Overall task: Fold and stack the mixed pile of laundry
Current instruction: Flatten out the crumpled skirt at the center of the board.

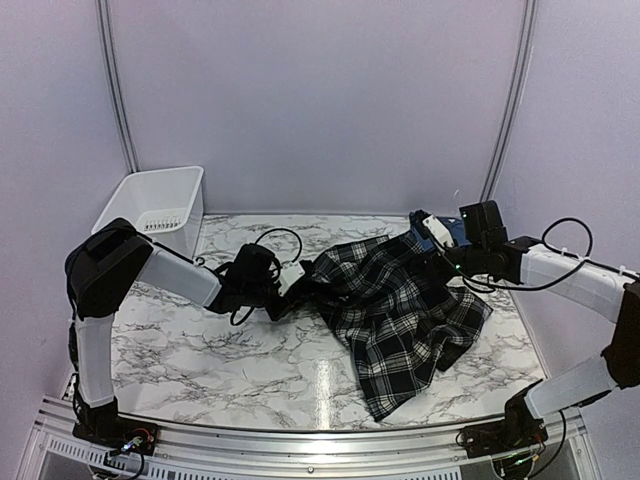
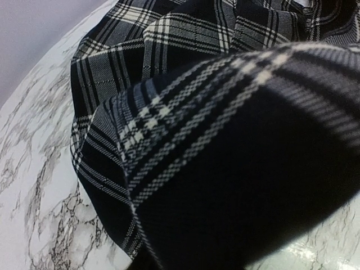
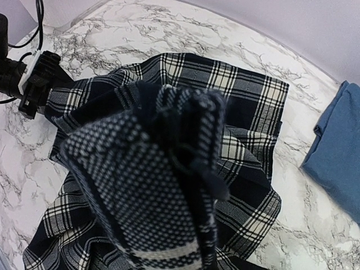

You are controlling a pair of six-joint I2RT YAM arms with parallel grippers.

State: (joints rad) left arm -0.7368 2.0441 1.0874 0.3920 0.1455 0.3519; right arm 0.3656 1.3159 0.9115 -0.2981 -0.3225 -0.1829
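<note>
Plaid garment [image 1: 400,310], one of two pieces, sprawls across the marble table [image 1: 200,340], one blue t-shirt [image 3: 337,146] beside it at far right; right gripper [image 1: 445,253] clenched on its bunched corner; left gripper [image 1: 300,283] at its opposite edge, grip impossible to tell; one white bin [image 1: 160,205] far left.

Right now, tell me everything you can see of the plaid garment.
The plaid garment is black-and-white checked cloth, unfolded and rumpled, spread over the marble table right of centre. The right pincer is shut on a bunched part at its far edge; the left pincer meets its left corner, grip unclear.
</note>
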